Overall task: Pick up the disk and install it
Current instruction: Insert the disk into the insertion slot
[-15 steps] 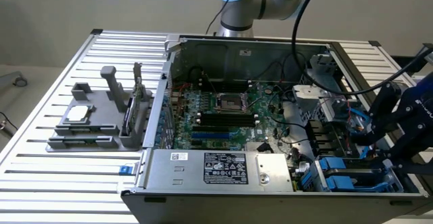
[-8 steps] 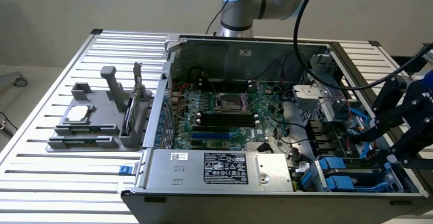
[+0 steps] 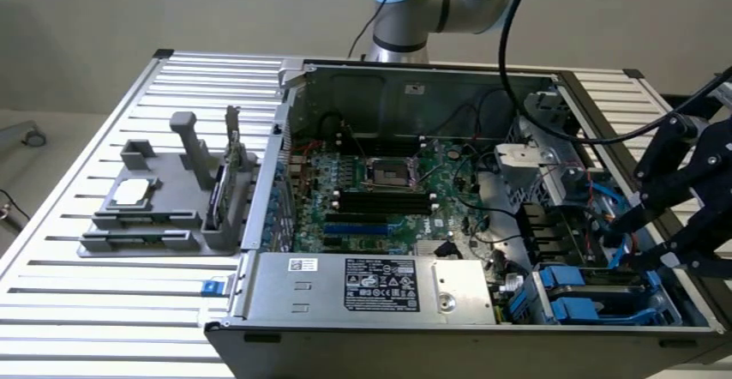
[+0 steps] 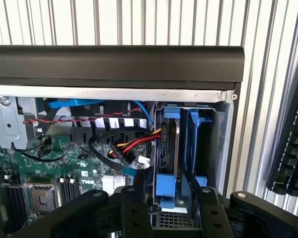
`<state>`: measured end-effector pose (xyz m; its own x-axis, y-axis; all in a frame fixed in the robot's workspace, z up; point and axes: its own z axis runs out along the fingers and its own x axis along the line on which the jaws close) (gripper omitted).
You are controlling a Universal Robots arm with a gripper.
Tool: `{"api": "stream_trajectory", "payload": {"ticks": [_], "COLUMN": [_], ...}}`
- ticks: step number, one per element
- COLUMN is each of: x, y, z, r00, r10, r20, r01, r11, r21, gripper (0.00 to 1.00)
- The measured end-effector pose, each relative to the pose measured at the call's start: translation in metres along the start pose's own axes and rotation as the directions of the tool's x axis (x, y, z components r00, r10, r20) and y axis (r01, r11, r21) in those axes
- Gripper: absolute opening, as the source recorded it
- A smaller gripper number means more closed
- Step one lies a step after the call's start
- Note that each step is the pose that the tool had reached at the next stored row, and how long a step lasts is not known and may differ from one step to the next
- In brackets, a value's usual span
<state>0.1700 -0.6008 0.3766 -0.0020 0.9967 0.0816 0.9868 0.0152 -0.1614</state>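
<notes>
While the black two-fingered gripper [image 4: 161,210] hangs spread and empty over the drive bay of the open grey desktop computer case [image 3: 343,297], the flat silver-grey disk in its blue plastic carrier frame [image 4: 168,153] stands upright in that bay, directly between the fingers. Judged stage: approach for pick-up; closing squarely on the carrier's edges is required.
</notes>
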Motion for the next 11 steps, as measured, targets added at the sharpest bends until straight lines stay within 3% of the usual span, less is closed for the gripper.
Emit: {"api": "stream_trajectory", "payload": {"ticks": [11], "x": [-0.005], "y": [-0.0269], "z": [0.004], "r00": [1.0], "r10": [0.0], "r20": [-0.0003], "r01": [0.0], "r11": [1.0], "r21": [0.0007], "gripper": [0.43]}}
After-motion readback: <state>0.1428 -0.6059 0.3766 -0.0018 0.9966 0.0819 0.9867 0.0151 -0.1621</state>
